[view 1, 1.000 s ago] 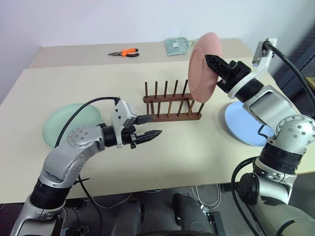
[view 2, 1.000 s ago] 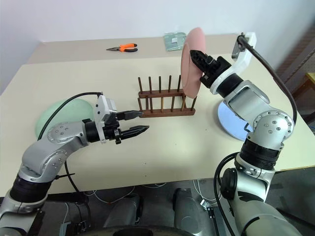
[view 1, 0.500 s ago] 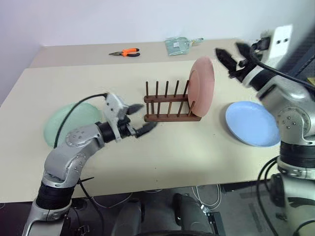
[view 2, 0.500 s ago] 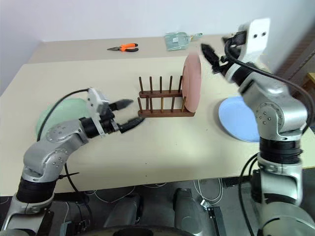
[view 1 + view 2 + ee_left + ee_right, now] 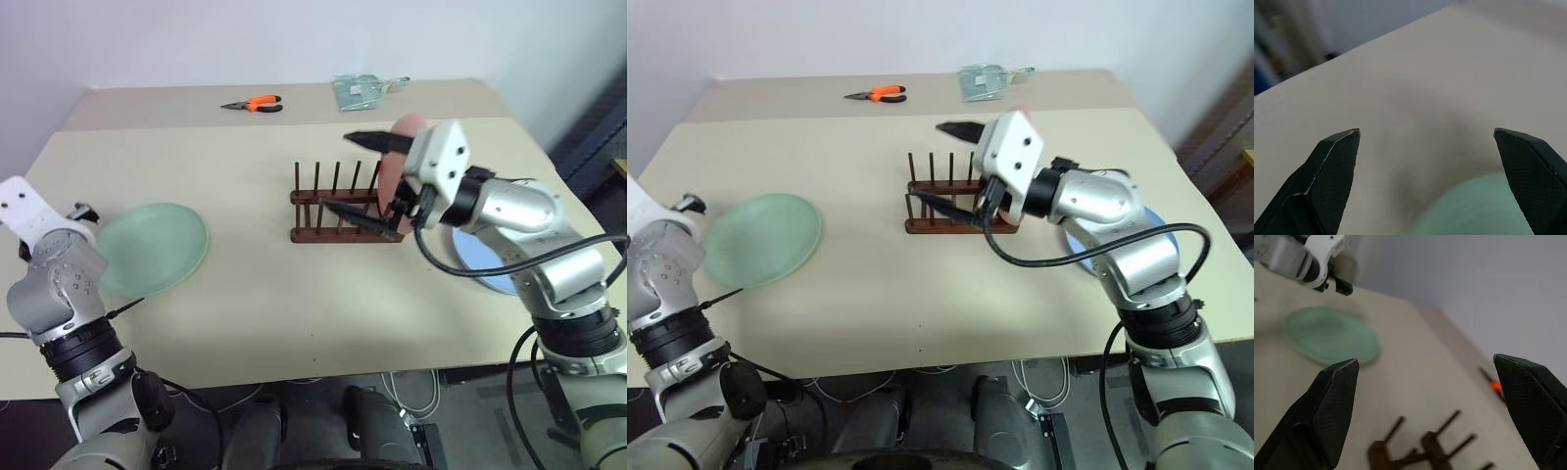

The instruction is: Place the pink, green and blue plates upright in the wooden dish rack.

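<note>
The dark wooden dish rack (image 5: 343, 208) holds the pink plate (image 5: 392, 166) upright at its right end. The mint green plate (image 5: 152, 247) lies flat well left; the light blue plate (image 5: 480, 264) lies flat on the right.

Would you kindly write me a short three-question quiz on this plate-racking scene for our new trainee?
1. True or false: the green plate lies flat on the table.
2. Which plate stands in the wooden dish rack? A) blue B) pink C) green
3. Fill in: the orange-handled ______ lie at the table's far edge.

Key:
1. True.
2. B, the pink plate; the blue plate lies flat, partly behind the right gripper arm.
3. Pliers.
</note>
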`<move>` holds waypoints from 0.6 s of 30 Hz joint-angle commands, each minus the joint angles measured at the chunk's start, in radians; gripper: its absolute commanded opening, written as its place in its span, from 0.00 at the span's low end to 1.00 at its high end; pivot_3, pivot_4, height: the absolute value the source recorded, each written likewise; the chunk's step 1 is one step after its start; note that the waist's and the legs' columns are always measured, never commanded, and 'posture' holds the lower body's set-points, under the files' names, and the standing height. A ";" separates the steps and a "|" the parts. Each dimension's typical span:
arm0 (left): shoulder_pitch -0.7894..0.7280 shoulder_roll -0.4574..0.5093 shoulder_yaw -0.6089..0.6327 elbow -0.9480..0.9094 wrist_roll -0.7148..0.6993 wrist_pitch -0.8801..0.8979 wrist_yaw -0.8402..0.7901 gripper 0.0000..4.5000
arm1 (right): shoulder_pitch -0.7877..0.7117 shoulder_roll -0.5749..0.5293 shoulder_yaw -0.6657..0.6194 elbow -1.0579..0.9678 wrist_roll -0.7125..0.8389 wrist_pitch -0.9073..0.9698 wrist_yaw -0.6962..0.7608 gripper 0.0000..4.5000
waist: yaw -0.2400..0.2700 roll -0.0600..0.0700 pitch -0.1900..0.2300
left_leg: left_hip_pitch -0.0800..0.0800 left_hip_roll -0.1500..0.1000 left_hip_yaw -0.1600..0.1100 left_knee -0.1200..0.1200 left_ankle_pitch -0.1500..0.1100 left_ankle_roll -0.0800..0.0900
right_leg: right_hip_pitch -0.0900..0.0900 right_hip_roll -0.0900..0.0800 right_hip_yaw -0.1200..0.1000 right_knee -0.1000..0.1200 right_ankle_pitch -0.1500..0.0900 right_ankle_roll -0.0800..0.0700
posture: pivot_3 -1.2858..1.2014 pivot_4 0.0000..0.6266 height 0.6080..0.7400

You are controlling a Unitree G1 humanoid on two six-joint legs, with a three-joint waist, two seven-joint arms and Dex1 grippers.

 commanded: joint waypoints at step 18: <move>-0.004 -0.079 -0.042 -0.182 -0.119 0.161 -0.221 0.01 | -0.021 0.076 -0.022 0.063 -0.123 -0.055 0.053 1.00 | -0.001 -0.001 -0.001 | 0.002 0.002 -0.001 -0.002 0.001 -0.002 | 0.000 0.002 -0.001 0.001 0.000 -0.001 | 0.52 0.24 1.00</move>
